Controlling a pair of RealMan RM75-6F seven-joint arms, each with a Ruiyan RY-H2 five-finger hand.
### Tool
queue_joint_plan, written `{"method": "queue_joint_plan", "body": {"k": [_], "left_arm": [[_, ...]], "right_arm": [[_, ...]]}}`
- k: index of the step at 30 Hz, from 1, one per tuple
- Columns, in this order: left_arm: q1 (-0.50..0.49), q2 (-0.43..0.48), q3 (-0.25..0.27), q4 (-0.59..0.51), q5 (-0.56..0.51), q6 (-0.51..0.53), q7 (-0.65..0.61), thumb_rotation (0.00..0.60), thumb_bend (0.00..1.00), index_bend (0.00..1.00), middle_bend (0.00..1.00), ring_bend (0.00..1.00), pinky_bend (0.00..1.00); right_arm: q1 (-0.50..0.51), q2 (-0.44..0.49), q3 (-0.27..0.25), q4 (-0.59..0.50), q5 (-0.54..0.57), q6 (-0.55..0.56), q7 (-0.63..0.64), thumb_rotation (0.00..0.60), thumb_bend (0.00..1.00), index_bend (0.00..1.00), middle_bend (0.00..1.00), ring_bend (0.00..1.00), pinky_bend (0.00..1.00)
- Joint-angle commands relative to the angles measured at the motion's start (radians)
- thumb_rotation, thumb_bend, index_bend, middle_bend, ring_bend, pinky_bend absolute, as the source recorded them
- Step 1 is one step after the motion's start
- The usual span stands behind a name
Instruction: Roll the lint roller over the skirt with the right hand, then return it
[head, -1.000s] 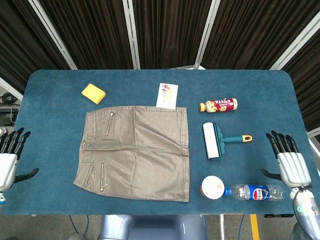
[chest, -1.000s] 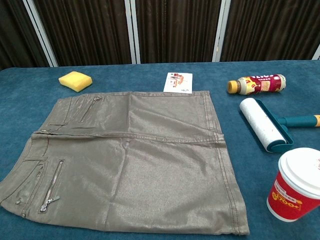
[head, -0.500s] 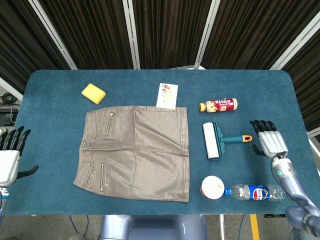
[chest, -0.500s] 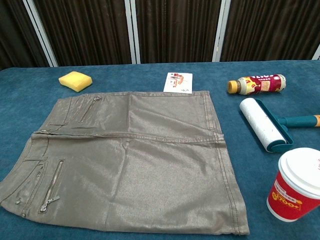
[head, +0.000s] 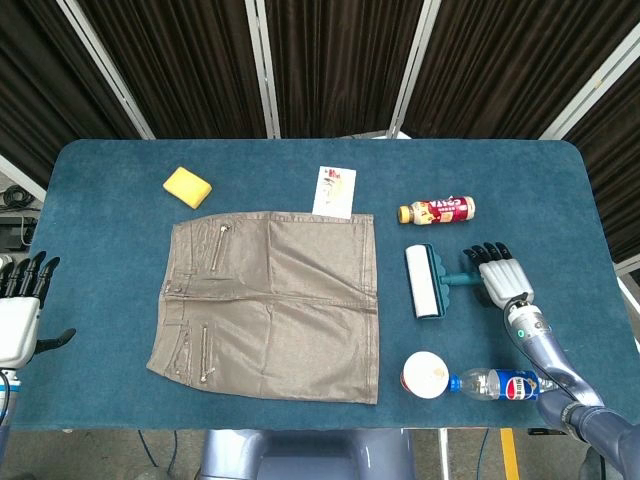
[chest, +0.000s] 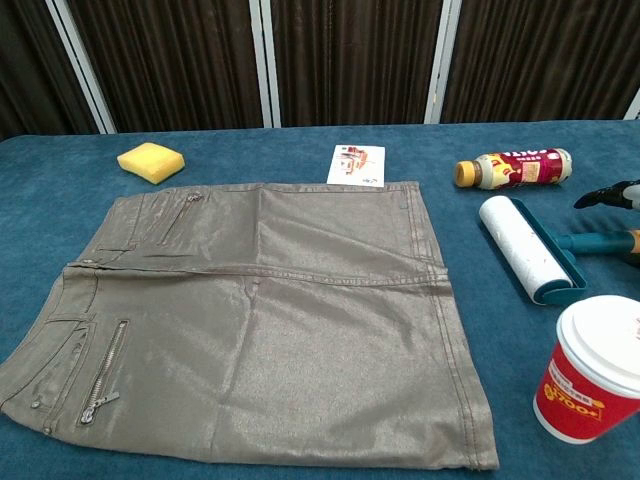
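Note:
The taupe skirt (head: 270, 300) lies flat in the middle of the blue table, with its zips to the left (chest: 260, 320). Right of it rests the lint roller (head: 422, 281), white roll toward the skirt and teal handle (chest: 600, 241) pointing right. My right hand (head: 495, 272) is over the outer end of that handle with its fingers spread, holding nothing; I cannot tell if it touches. In the chest view only its dark fingertips (chest: 603, 196) show at the right edge. My left hand (head: 18, 310) is open at the table's left edge, far from the skirt.
A yellow sponge (head: 187, 186) and a printed card (head: 334, 191) lie behind the skirt. A drink bottle (head: 436, 211) lies just behind the roller. A red paper cup (chest: 590, 370) and a lying water bottle (head: 500, 384) sit in front of it.
My right hand has travelled from the table's right edge leftward and forward until it is over the roller's handle. The left hand has barely shifted. The roller and skirt have not moved.

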Motion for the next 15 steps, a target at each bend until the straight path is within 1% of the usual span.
{"method": "queue_joint_plan", "body": {"k": [1,6,9,12,14,15], "left_arm": [[0.000,0.002,-0.001,0.000,0.001,0.002,-0.003,0.600,0.00,0.00,0.00,0.00,0.00],[0.001,0.003,-0.001,-0.001,0.002,0.004,-0.006,0.600,0.00,0.00,0.00,0.00,0.00],[0.000,0.003,0.000,-0.001,-0.001,0.004,-0.004,0.600,0.00,0.00,0.00,0.00,0.00],[0.000,0.002,0.000,0.000,-0.003,0.002,-0.004,0.600,0.00,0.00,0.00,0.00,0.00],[-0.001,0.002,0.000,0.001,-0.005,0.002,-0.003,0.600,0.00,0.00,0.00,0.00,0.00],[-0.001,0.001,0.000,0.002,-0.006,0.001,-0.003,0.600,0.00,0.00,0.00,0.00,0.00]], "right_arm": [[0.013,-0.023,-0.009,0.028,-0.013,-0.010,0.007,0.600,0.37,0.12,0.09,0.00,0.00],[0.024,-0.043,-0.015,0.059,-0.021,-0.018,0.010,0.600,0.39,0.14,0.13,0.00,0.00],[0.031,-0.066,-0.014,0.090,-0.026,-0.014,0.019,0.600,0.42,0.19,0.20,0.03,0.01],[0.033,-0.082,-0.016,0.117,-0.033,-0.003,0.028,0.600,0.50,0.28,0.30,0.13,0.13],[0.033,-0.090,-0.019,0.133,-0.041,0.010,0.041,0.600,0.57,0.37,0.38,0.22,0.25],[0.032,-0.093,-0.020,0.138,-0.045,0.019,0.049,0.600,0.61,0.40,0.41,0.25,0.28]]}}
